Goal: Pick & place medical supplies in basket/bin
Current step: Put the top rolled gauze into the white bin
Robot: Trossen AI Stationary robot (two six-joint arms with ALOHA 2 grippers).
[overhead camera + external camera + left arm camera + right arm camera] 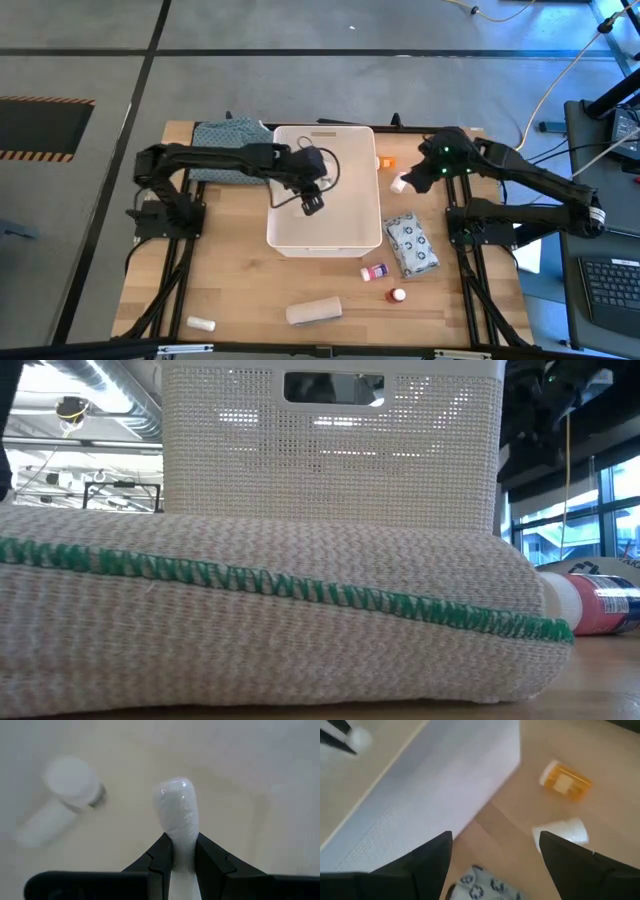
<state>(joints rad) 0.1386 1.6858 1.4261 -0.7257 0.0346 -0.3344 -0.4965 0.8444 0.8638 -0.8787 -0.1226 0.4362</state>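
Note:
The white tub (323, 190) stands mid-table. My left gripper (312, 203) is over its inside, shut on a small white wrapped roll (177, 815); a white bottle (60, 802) lies on the tub floor. My right gripper (412, 182) hovers open beside the tub's right wall, above a white roll (562, 831) and near an orange bottle (566, 781). The grey-patterned packet (412, 245), two white-capped red bottles (373, 271) (397, 295), the beige roll (313, 311) and a white tube (201, 323) lie on the table. My left gripper (181, 845) pinches the white wrapped roll between its two fingers, coming from above and pointing down into the tub. The fingers grip its rear part (182, 852), and its rounded free end (175, 787) sticks out past the fingertips toward the tub floor. Whether that end touches the floor, I cannot tell.
A teal-grey patterned cloth (232, 135) lies at the far left corner beside the tub. In the low view the beige roll (270, 610) fills the foreground, with the tub's mesh wall (330, 450) behind it. Bare wood shows at the near left of the table.

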